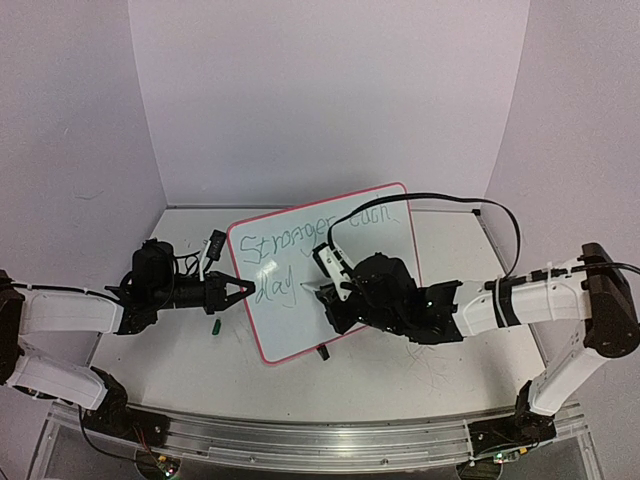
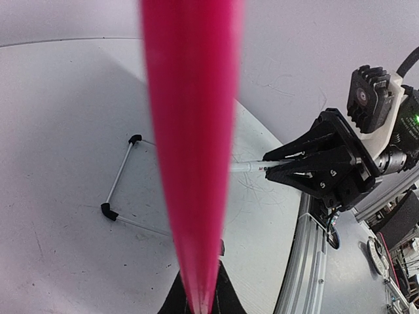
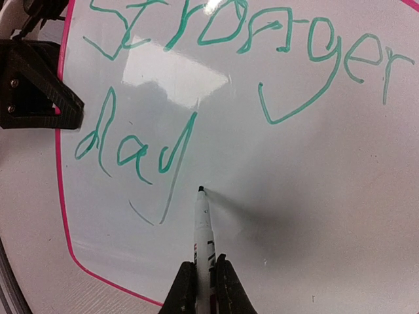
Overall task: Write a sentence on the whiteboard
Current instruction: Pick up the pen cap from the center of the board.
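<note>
Lying askew across the middle of the counter (image 1: pixel 180 370), the whiteboard (image 1: pixel 285 325) shows its pink rim on all sides and a black clip foot (image 1: pixel 322 351) on its near edge. The sentence (image 1: pixel 300 240) runs over it in thin green cursive on 2 lines: "Stronger each" along the top and "day" below, toward the left.

From where I stand, the left hand (image 1: pixel 240 290) reaches in from the left and is clamped onto the board's left edge beside the "d" of "day". Its own camera sees the rim (image 2: pixel 190 131) as a blurred pink band running up from between its 2 fingers (image 2: pixel 173 304). The right wrist view shows those black fingers (image 3: pixel 39 85) pinching the rim.

The right hand (image 1: pixel 325 290) comes in from the right over the lower half of the board, its 2 fingers closed on a white marker (image 3: pixel 203 222) that points up the board. The dark tip sits just right of the tail of the "y", on blank white surface. I cannot tell whether the tip touches. From the left wrist view the same hand (image 2: pixel 275 167) holds the marker (image 2: pixel 245 167) toward the rim.

A small green piece (image 1: pixel 214 325) lies on the counter just left of the board, near the left hand.
</note>
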Available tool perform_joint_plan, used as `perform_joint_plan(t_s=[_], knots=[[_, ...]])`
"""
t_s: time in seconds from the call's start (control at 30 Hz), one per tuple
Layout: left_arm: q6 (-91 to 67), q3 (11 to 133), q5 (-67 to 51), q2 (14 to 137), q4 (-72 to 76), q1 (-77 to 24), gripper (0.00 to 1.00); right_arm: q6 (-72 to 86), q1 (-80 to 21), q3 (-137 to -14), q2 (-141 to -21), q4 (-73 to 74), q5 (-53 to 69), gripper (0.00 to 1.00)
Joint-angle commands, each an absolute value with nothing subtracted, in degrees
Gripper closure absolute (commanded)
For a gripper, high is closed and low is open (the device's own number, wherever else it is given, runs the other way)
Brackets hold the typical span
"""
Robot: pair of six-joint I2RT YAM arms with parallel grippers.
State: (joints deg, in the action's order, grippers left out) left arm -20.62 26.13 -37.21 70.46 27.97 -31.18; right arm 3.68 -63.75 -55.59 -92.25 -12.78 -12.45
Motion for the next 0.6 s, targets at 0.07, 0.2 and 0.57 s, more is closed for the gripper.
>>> perform_joint_plan(t_s=[0.07,0.2,0.57], knots=[[-16.45,26.73,-34.12,70.66,27.24,-30.82,1.00,3.23,-63.41,-56.17,-86.27,-15.65,-10.52,1.00],[-16.48,26.50,-32.68,70.75,27.24,-30.75,1.00,2.68,-63.41,-53.22,-75.54,-18.41,-12.49,1.00],[-16.56,26.08,-28.47,69.66,26.35,-30.76,0.89,-1.81,-62.03,-53.62,-65.22,-9.47,-30.38,1.00]])
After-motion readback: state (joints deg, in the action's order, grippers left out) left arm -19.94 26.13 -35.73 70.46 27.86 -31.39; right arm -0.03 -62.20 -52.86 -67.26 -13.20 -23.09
